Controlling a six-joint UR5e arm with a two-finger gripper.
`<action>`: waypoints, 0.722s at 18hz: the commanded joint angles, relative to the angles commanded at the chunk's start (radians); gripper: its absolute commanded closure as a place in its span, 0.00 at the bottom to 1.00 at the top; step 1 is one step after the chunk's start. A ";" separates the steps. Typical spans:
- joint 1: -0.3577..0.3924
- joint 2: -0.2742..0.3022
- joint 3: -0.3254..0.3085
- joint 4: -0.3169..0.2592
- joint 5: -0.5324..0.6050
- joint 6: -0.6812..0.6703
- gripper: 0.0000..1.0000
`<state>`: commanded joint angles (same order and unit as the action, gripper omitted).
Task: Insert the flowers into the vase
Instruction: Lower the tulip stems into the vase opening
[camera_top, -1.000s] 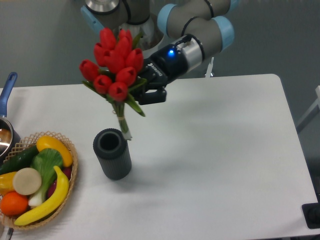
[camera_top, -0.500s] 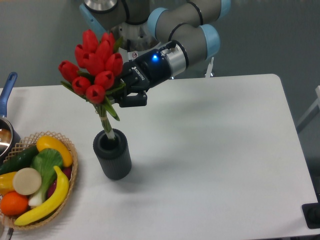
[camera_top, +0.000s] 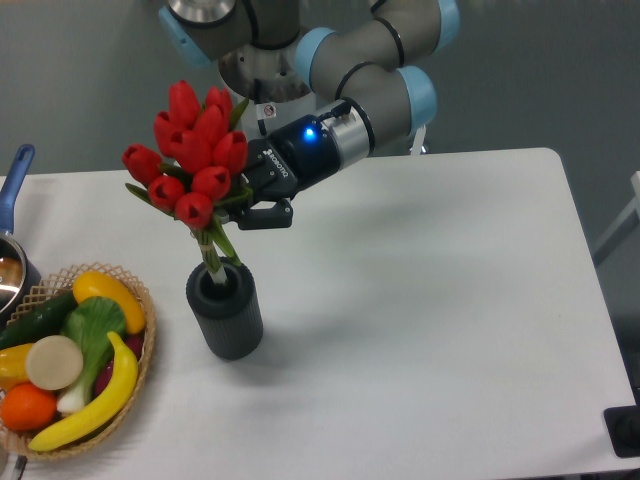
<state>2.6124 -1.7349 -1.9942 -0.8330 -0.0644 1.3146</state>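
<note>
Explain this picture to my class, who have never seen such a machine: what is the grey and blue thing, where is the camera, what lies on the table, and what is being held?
It is a robot arm with jointed grey and blue segments. One fixed camera looks down at the white table from the front. The arm ends in a gripper whose two fingers are shut on a bunch of red tulips. The stems dip into the mouth of a dark ribbed vase. At the left a woven basket holds fruit and vegetables, and a pot with a blue handle is partly out of view.

Basket (camera_top: 140, 330) crowds the vase (camera_top: 225, 308) at 9 o'clock; table (camera_top: 450, 300) open from 12 to 6 (flowers (camera_top: 190, 150) overhead).
</note>
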 joint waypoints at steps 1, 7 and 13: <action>-0.006 -0.002 -0.003 0.000 0.002 0.000 0.71; -0.020 -0.034 -0.028 0.000 0.008 0.000 0.70; -0.022 -0.057 -0.037 0.002 0.009 0.003 0.70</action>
<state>2.5909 -1.7916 -2.0310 -0.8314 -0.0552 1.3177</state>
